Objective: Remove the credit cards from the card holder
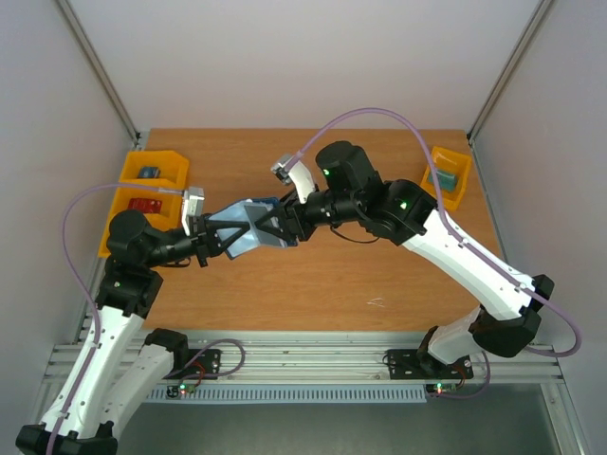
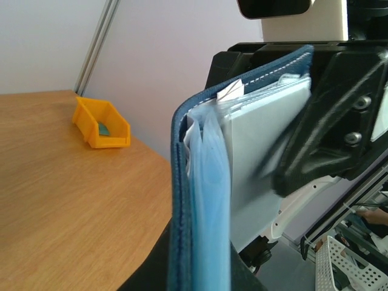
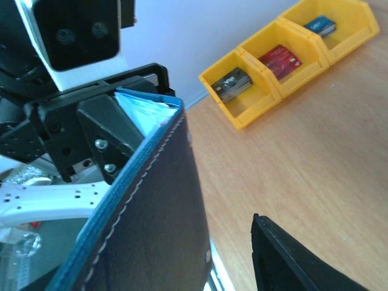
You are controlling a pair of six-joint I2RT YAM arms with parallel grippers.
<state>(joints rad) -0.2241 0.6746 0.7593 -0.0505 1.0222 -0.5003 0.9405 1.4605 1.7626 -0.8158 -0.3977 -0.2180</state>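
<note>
Two pincers meet above the middle of the bench (image 1: 322, 284), with the card holder (image 1: 261, 209) raised between them. Our left pincer (image 1: 239, 230) is clamped on the opened card holder, though its fingers are cut off in its own wrist view. Our right pincer (image 1: 283, 227) seems to stand with jaws parted: one finger (image 3: 291, 260) shows clear of the navy cover, the other is hidden. Pale sheets (image 2: 260, 139) sit inside; we cannot tell which are credit cards. Yellow bins (image 3: 267, 66) line the bench's edge.
</note>
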